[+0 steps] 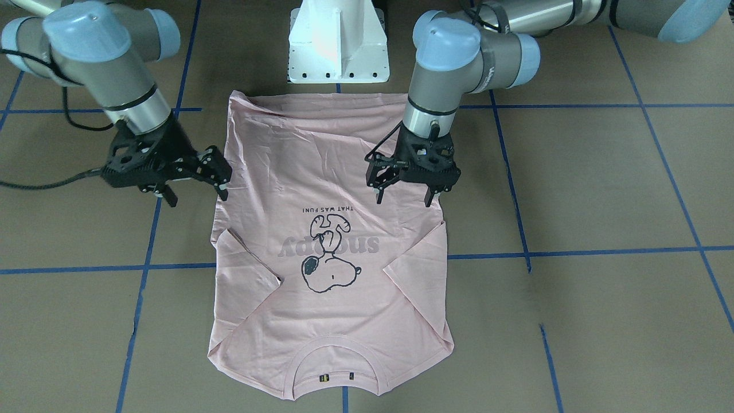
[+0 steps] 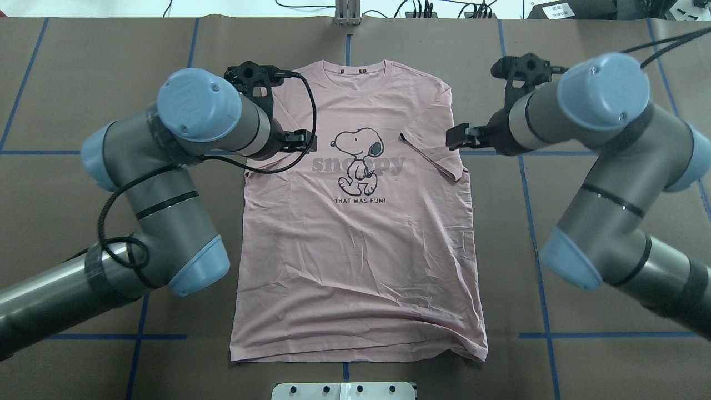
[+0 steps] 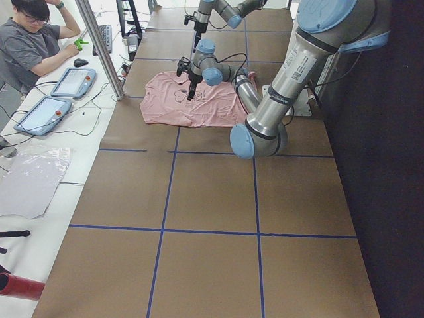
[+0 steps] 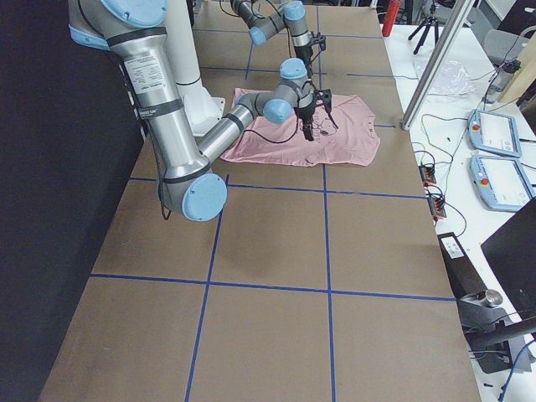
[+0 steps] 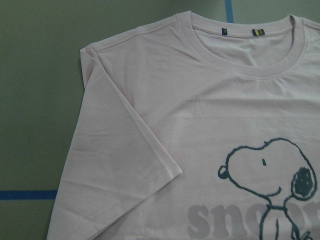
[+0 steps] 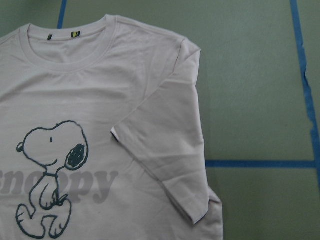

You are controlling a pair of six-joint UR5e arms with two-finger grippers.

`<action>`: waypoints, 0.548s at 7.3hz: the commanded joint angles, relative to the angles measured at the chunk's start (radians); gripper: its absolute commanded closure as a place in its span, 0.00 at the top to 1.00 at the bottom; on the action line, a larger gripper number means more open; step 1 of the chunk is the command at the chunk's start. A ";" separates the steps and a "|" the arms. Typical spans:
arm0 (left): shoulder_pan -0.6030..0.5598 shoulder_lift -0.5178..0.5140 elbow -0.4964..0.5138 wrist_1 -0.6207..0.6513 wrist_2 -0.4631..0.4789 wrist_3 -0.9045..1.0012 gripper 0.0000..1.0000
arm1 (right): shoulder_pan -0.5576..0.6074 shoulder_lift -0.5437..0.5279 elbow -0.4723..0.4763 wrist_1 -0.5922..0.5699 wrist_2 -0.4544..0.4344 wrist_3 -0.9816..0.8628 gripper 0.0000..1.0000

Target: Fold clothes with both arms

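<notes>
The pale pink T-shirt (image 1: 327, 241) lies flat on the brown table, print up, neck away from the robot, both short sleeves folded in over its body. It also shows in the overhead view (image 2: 355, 222) and in both wrist views (image 5: 175, 125) (image 6: 100, 100). My left gripper (image 1: 403, 201) is open and empty, hovering over the shirt's edge beside the folded sleeve (image 1: 421, 269). My right gripper (image 1: 196, 196) is open and empty, hovering at the opposite edge above the other folded sleeve (image 1: 246, 258). Neither wrist view shows any fingers.
The white pedestal base (image 1: 338, 46) stands just behind the shirt's hem. Blue tape lines (image 1: 573, 252) cross the brown table. A black cable (image 1: 40, 183) trails from the right arm. An operator (image 3: 30, 46) sits at a side bench with tablets (image 3: 43, 112).
</notes>
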 commanded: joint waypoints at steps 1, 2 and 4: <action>0.099 0.160 -0.223 -0.006 0.009 -0.085 1.00 | -0.282 -0.176 0.188 -0.003 -0.211 0.277 0.91; 0.170 0.211 -0.298 -0.004 0.014 -0.145 1.00 | -0.402 -0.259 0.244 0.000 -0.300 0.377 0.84; 0.310 0.286 -0.331 -0.004 0.098 -0.224 1.00 | -0.566 -0.326 0.289 0.000 -0.443 0.468 0.83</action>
